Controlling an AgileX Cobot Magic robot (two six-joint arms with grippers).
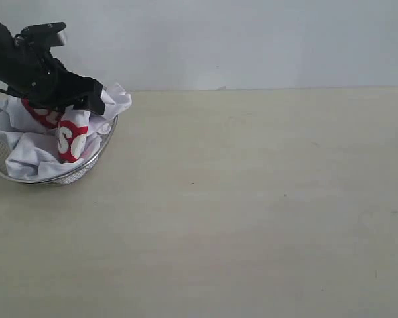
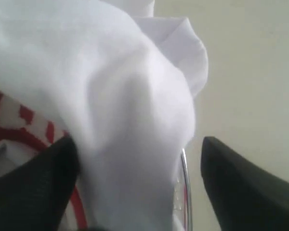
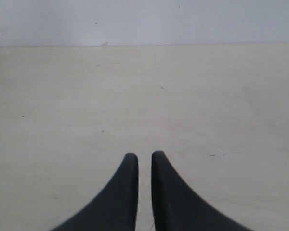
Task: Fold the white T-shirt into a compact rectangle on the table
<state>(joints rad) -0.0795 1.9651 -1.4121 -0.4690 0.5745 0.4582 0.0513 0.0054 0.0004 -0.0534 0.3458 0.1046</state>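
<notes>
I've barely begun: the white T-shirt (image 1: pixel 20 149) lies bunched in the basket (image 1: pixel 60 179) at ten o'clock on the table (image 1: pixel 265 212). My left gripper (image 2: pixel 137 142) gapes around a fold, not yet pinching it; the right gripper (image 3: pixel 144 155) is closed and empty.

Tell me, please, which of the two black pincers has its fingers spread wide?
The left pincer: its fingers straddle a fold of the crumpled white T-shirt in the round wire-mesh basket, while the right pincer's nearly touch.

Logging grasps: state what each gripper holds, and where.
Nothing. The left gripper stands open around a fold of the white T-shirt; the right gripper is shut, empty.
</notes>
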